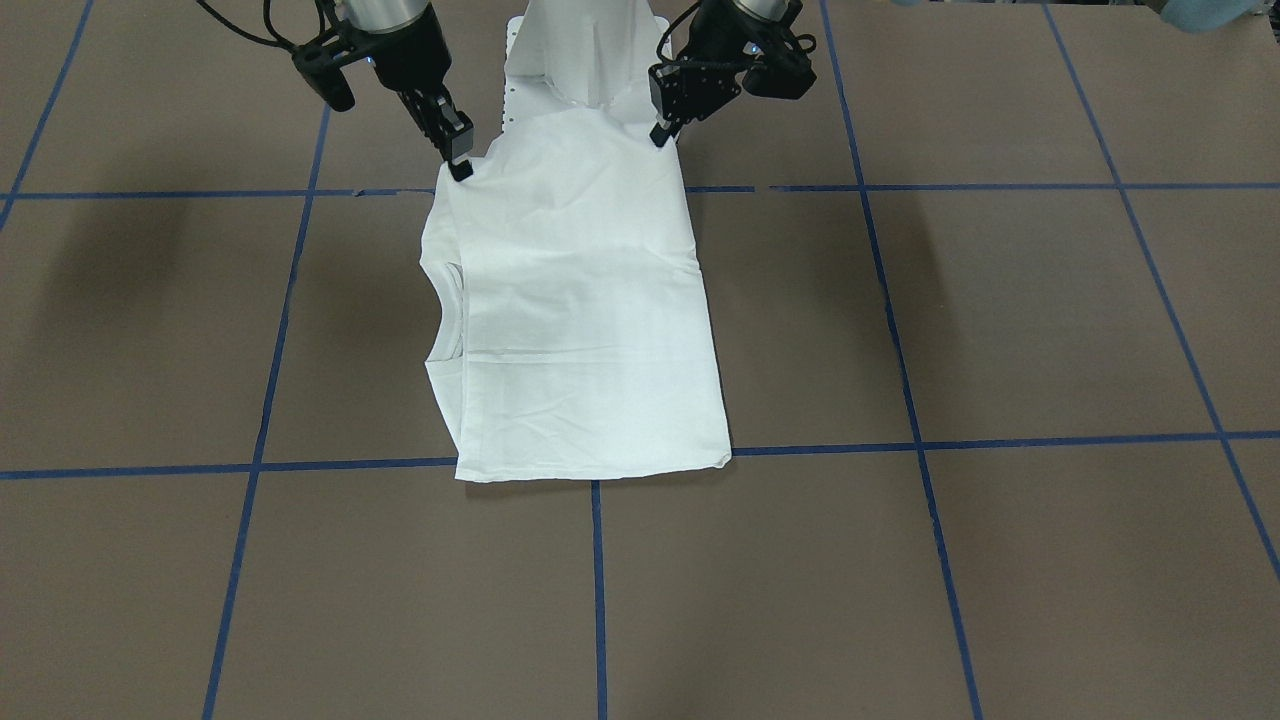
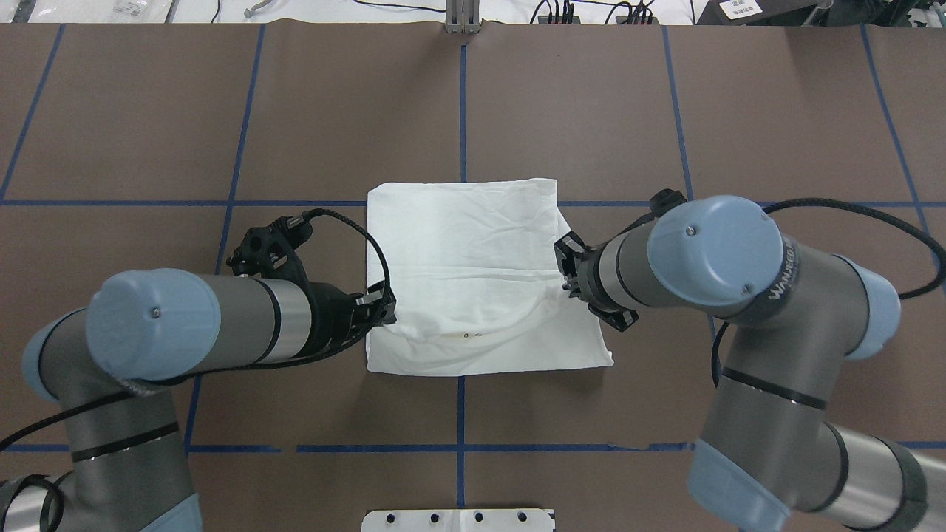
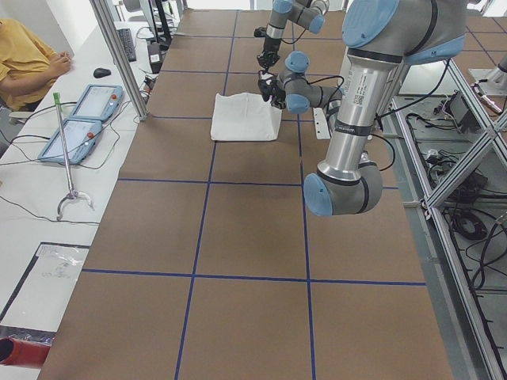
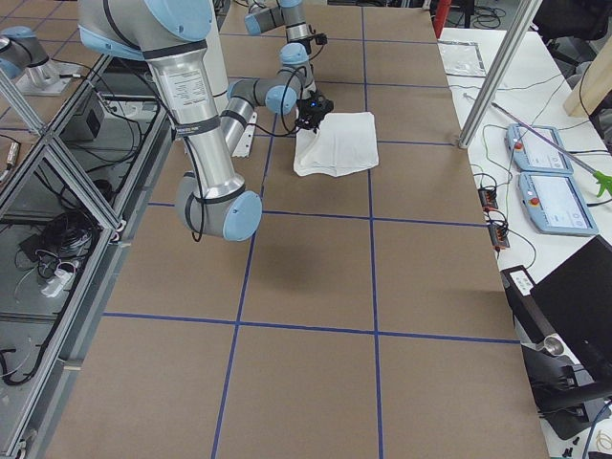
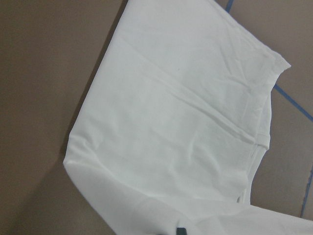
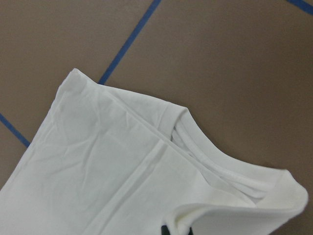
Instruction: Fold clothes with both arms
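Note:
The clothes are one white shirt, folded into a rectangle at the table's middle, plain side up, with the ribbed collar showing at one side. My left gripper is shut on the corner of the edge nearest the robot, and my right gripper is shut on that edge's other corner. That edge is raised off the table between them. From overhead the left gripper and right gripper flank the shirt. In both wrist views only a dark fingertip shows under the fabric.
Blue tape lines grid the brown table. The white pedestal base sits at the robot's edge. Two teach pendants lie on a side bench beside a seated person. A metal post stands at the far edge.

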### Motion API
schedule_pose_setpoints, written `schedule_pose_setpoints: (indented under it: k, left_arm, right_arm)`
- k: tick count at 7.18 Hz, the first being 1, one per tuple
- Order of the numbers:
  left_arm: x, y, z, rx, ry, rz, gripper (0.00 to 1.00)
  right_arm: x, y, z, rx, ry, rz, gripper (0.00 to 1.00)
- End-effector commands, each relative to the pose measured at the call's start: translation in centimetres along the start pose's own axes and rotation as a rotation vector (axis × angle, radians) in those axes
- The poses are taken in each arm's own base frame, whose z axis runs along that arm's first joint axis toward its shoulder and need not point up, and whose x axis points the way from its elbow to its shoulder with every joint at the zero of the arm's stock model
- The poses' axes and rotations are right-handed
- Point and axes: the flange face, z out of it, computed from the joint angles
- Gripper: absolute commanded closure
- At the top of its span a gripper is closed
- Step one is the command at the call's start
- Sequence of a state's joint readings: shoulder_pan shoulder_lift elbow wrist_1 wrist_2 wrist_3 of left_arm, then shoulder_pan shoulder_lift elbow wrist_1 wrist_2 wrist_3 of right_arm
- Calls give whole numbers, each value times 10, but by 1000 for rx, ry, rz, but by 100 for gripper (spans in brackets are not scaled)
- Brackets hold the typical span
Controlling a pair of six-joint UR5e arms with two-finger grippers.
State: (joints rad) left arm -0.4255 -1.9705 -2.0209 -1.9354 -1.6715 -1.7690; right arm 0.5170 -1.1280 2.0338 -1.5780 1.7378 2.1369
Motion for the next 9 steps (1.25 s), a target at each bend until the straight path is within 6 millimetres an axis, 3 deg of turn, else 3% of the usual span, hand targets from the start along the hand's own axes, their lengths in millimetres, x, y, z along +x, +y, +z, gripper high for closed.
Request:
schedule_pose_setpoints:
  k: [1, 2, 3, 4, 5, 7, 8, 9]
  left_arm:
    - [14, -68, 38, 102, -44, 46, 100]
    - [21, -95, 60, 138, -67, 60, 100]
    - [8, -135, 97, 178, -70, 59, 53]
    - [-7, -199, 123, 241, -72, 102, 40]
    - [-24, -239, 123, 283, -81, 143, 37]
    - [-27, -259, 112, 289, -86, 160, 34]
    - [-31, -274, 98, 238, -92, 232, 34]
    - [-40, -303, 77, 210, -103, 296, 34]
  right_arm:
    - [-45, -43, 37, 58, 37, -46, 100]
    - [-74, -55, 67, 74, 39, -67, 100]
    - [-91, -81, 110, 72, 56, -110, 60]
    - [-123, -117, 133, 81, 31, -185, 1]
    - [-145, -144, 141, 90, 40, -289, 0]
    - [-158, -190, 113, 63, 33, -318, 0]
    - [-153, -217, 106, 46, 44, -343, 0]
    - [-142, -251, 93, 16, 52, -371, 0]
